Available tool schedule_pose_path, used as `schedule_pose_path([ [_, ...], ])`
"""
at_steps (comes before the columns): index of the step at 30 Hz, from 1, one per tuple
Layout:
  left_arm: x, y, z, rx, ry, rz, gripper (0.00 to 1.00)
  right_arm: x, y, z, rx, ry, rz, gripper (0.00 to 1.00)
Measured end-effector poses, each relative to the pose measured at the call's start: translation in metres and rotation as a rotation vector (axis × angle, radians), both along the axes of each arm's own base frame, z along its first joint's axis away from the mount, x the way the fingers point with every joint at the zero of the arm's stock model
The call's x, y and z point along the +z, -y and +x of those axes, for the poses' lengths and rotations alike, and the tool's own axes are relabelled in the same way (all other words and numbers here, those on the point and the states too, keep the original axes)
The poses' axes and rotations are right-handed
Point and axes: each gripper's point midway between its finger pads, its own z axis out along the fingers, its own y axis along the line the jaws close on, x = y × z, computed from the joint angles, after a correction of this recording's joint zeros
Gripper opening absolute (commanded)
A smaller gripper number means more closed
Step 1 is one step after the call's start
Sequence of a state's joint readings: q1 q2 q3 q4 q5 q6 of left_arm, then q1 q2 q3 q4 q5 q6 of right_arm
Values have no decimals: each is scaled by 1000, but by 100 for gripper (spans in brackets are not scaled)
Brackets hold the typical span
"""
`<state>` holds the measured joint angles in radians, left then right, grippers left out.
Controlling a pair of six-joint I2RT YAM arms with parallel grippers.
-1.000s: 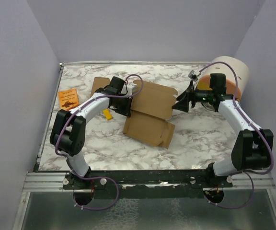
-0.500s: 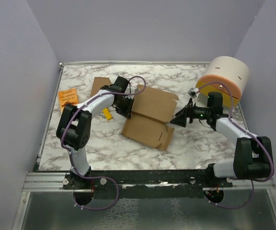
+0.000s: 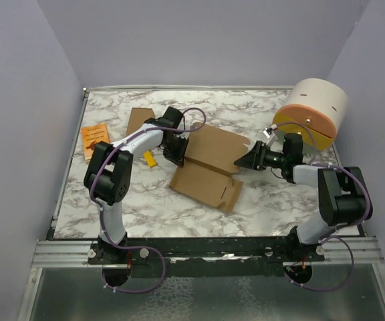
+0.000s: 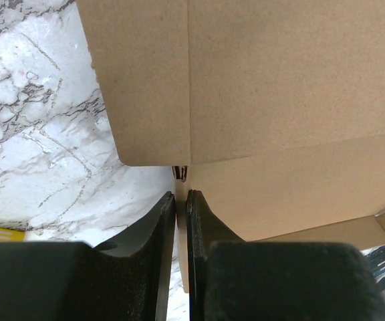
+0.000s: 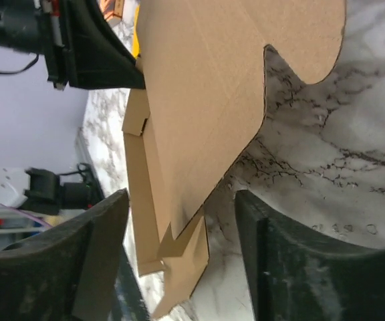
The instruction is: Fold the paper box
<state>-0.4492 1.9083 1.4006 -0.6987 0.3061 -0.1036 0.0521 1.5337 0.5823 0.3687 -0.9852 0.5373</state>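
Note:
The paper box (image 3: 209,164) is a flat brown die-cut sheet with tabs, partly folded, in the middle of the table. My left gripper (image 3: 177,151) is shut on the sheet's left edge. In the left wrist view the jaws (image 4: 181,195) pinch thin cardboard (image 4: 279,87). My right gripper (image 3: 246,160) is open at the sheet's right edge. In the right wrist view the raised panel (image 5: 206,100) and a pointed tab reach between the spread fingers (image 5: 105,254) without touching them.
A narrower brown cardboard box (image 3: 138,119) lies at the back left. An orange booklet (image 3: 95,140) lies near the left edge, and a small yellow piece (image 3: 150,159) lies by the left arm. A large cream and orange cylinder (image 3: 313,110) stands at the back right.
My right arm has folded back and lowered. Its gripper has moved nearer and left, to the sheet's right edge. The left gripper keeps its hold, and the sheet has shifted slightly.

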Motion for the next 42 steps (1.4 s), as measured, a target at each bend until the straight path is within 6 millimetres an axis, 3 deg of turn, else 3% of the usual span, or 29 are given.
schedule_pose_path([
  [4,-3,1,-2,-3,-9,4,0,-21,-6,1,-12,-118,31,36],
  [8,-5,1,-2,-2,-14,6,0,-24,-11,4,-18,-148,59,13],
  [13,-7,2,-1,8,-18,4,0,-15,-13,9,-18,-118,85,1],
  [19,-11,4,1,22,-8,-6,11,-14,-13,8,-9,-85,92,1],
  [30,-20,0,-16,52,4,-29,22,-18,-13,-3,4,-57,85,1],
  [42,-22,1,-24,58,12,-41,24,-12,-13,-9,11,8,76,1],
])
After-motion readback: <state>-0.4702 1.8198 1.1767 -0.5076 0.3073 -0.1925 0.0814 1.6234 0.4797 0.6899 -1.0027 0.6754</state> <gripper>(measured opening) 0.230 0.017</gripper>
